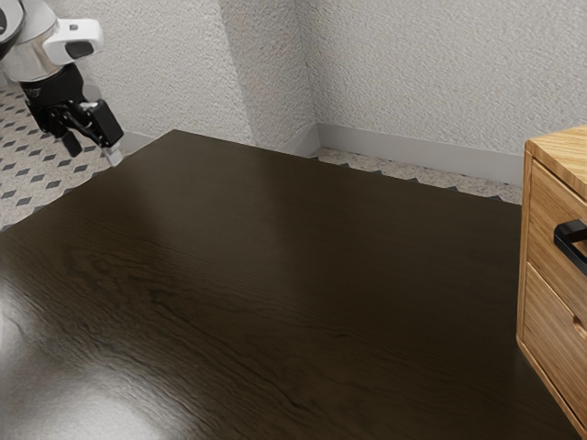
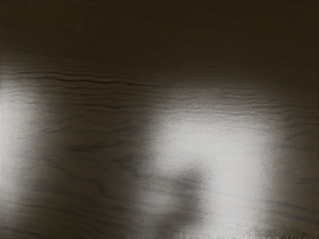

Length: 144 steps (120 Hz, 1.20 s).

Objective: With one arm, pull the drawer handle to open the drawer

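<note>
Dark, glossy wood-grain table (image 1: pixel 275 275) across most of the exterior view, with pale glare patches toward the near corner at the exterior view's left. Same grain and glare under the hand in the wrist view (image 2: pixel 99 94), with a dim blurred shadow inside the bright patch. Behind the table: rough off-white plaster walls (image 1: pixel 413 64) meeting at a corner, grey baseboard (image 1: pixel 422 151) along the foot, pale tiled floor (image 1: pixel 37 170) with small dark diamonds.

White-and-silver arm (image 1: pixel 37 46) entering at the exterior view's upper left. Black gripper (image 1: pixel 92 147) hanging tilted above the table, toward its far edge at the exterior view's left. Fingers (image 1: pixel 101 126) apart, open air between, clamped on nothing.

Light-wood drawer unit (image 1: pixel 550 151) on the table at the exterior view's right edge, partly cut off. Two fronts stacked: upper drawer (image 1: pixel 546 215), lower drawer (image 1: pixel 550 335). Black handle (image 1: pixel 570 240) on the upper front, standing proud of the wood, partly cropped. Both fronts seemingly flush with the carcass, so shut as far as this angle allows.

Well apart from the gripper, that handle: the whole width of the table between the two, handle at the exterior view's right, gripper at the opposite side. No contact.
</note>
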Each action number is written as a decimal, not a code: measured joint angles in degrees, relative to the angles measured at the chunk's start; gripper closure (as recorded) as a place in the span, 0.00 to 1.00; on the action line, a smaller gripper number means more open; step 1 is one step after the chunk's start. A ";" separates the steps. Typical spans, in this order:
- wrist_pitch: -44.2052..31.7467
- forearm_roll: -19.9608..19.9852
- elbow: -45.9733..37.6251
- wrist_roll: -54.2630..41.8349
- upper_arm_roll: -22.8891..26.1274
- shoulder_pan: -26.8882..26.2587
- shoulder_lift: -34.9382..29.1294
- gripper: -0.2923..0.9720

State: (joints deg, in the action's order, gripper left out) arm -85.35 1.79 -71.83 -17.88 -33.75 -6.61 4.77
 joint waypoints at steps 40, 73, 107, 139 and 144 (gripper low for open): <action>0.08 0.90 4.19 -2.93 2.17 -2.09 -8.50 0.25; 0.45 5.44 3.57 -4.10 3.48 0.10 -3.23 0.25; 1.06 0.52 -20.56 -4.81 3.65 -10.06 -17.97 0.25; 4.55 -5.17 -29.63 4.55 6.83 -17.75 -29.00 0.25; 6.04 -4.72 -29.83 8.12 7.65 -20.39 -30.35 0.25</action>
State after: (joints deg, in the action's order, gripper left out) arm -79.31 -2.93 -101.66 -9.76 -26.10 -27.00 -25.58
